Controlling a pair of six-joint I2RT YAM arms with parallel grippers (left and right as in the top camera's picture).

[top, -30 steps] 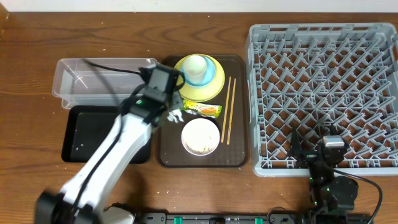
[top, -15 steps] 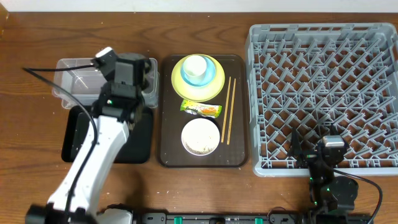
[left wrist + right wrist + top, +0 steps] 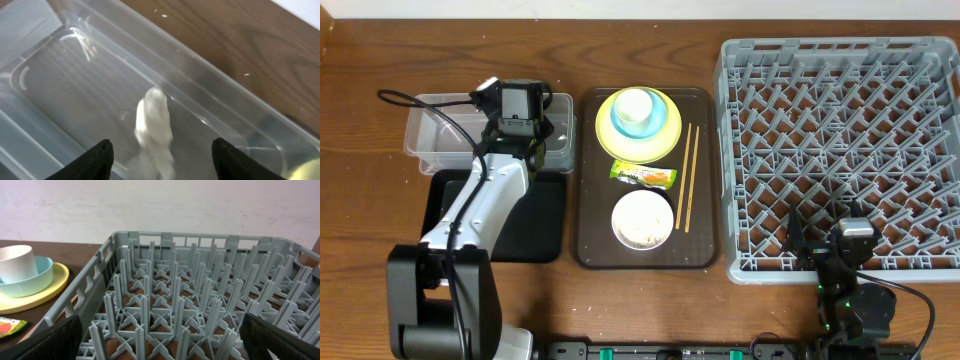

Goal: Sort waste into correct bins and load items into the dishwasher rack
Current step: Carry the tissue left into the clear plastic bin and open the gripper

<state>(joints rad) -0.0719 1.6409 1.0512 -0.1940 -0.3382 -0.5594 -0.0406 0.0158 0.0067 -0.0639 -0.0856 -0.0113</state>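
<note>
White tissue (image 3: 154, 122) is inside the clear tub (image 3: 215, 107). We see our left gripper (image 3: 162, 146) above it, fingers spread wide to either side and touching nothing. Our right gripper (image 3: 160, 332) also stands wide and empty, at the near edge of the dishwasher rack (image 3: 165, 280). On the brown tray (image 3: 588, 250) sit the snack wrapper (image 3: 644, 175), chopsticks (image 3: 686, 177), white bowl (image 3: 642, 219), and the cup (image 3: 634, 105) in the blue bowl (image 3: 667, 122) on the yellow plate (image 3: 618, 150).
</note>
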